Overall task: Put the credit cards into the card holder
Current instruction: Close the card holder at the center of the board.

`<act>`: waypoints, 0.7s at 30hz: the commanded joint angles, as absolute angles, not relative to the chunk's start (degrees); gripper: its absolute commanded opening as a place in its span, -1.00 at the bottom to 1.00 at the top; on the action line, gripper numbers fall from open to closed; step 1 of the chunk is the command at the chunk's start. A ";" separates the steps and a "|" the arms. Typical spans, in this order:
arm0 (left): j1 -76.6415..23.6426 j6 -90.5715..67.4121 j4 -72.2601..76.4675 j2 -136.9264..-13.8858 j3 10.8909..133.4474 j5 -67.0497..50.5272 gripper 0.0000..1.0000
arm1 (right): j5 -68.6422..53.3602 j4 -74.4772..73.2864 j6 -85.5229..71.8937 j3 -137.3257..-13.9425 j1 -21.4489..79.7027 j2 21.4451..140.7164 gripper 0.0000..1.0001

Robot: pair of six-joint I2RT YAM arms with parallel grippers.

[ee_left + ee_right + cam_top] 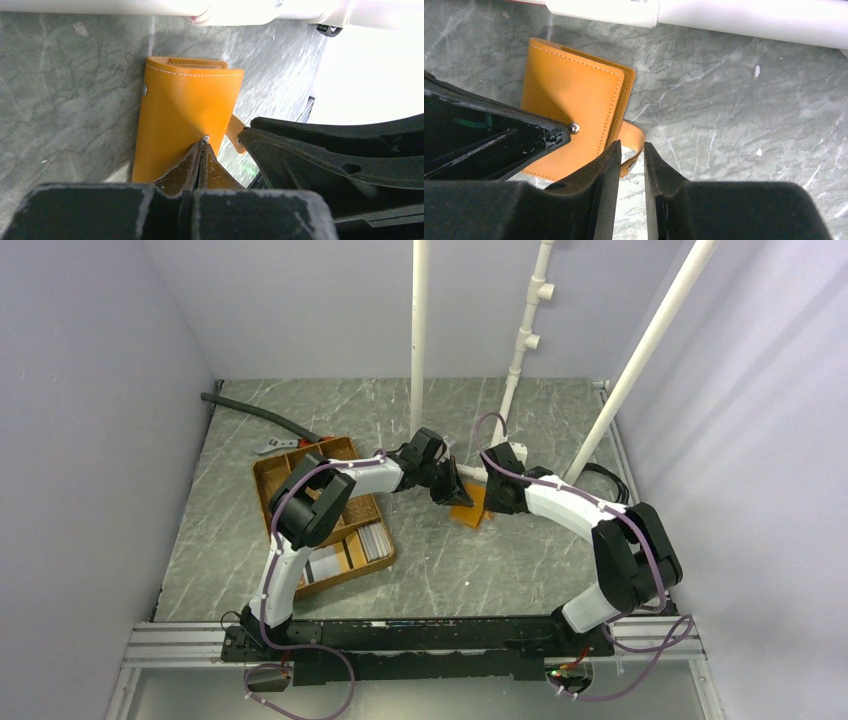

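Note:
The orange card holder [185, 110] lies folded shut on the marble table, just in front of a white pipe. My left gripper [204, 143] is shut, and its joined tips press down on the cover beside a silver snap stud. My right gripper [631, 147] stands with its jaws a narrow gap apart on either side of the holder's curled strap tab [636, 141]. From above, both grippers [447, 490] [488, 502] meet over the card holder [468, 515]. Grey and white credit cards [372, 540] lie in the brown tray [270, 480] to the left.
Three white pipes [418, 340] [520, 350] [650, 340] rise behind the holder, and a horizontal pipe [724, 15] runs close along its far side. A black hose [255, 412] lies at the back left. Purple walls close in left and right.

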State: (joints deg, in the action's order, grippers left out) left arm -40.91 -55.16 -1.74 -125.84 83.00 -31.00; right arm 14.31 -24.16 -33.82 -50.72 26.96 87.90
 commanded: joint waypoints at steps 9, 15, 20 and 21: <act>-41.88 -52.05 -8.75 -128.92 81.39 -26.19 -1.00 | 12.47 -24.54 -34.02 -48.24 27.07 84.28 -0.33; -41.84 -51.97 -8.94 -128.85 81.21 -25.98 -1.00 | 11.47 -25.02 -34.54 -47.85 27.02 82.88 -0.37; -41.83 -52.12 -8.61 -129.18 81.51 -26.19 -1.00 | 10.59 -24.74 -34.71 -46.82 27.07 81.97 -0.31; -41.85 -52.16 -8.61 -129.20 81.48 -26.26 -1.00 | 10.67 -24.92 -34.72 -46.84 27.06 81.89 -0.35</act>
